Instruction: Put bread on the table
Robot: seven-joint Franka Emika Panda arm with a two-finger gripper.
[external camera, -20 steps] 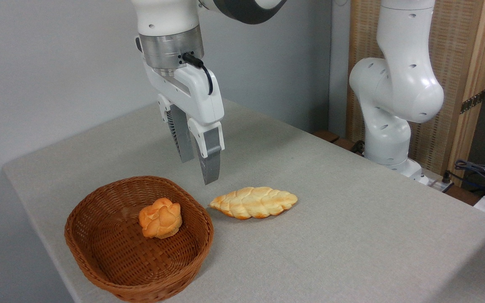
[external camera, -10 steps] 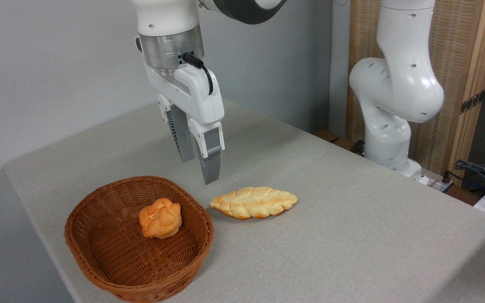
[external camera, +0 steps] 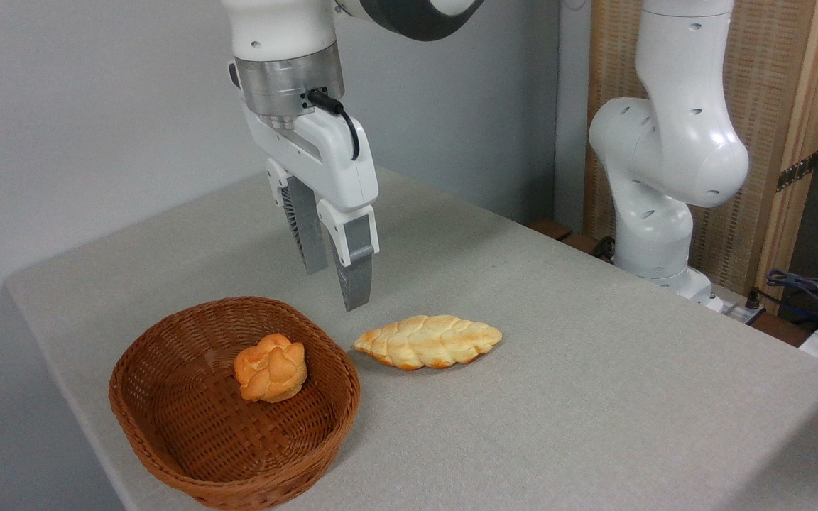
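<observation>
the bread (external camera: pixel 271 368) sits in the wicker basket (external camera: pixel 167 433); a braided loaf (external camera: pixel 428 341) lies on the table (external camera: pixel 593 397); jaws parted, empty

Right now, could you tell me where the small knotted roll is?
The knotted roll lies inside the wicker basket at lower left, just left of the braided loaf on the table.

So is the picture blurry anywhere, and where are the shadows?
In the camera view everything looks sharp: the little roll, the basket and the long braided loaf. The light is soft, so shadows are faint: a thin one under the loaf on the table and a darker patch inside the basket. There is mild shine on the white arm, no harsh glare.
</observation>
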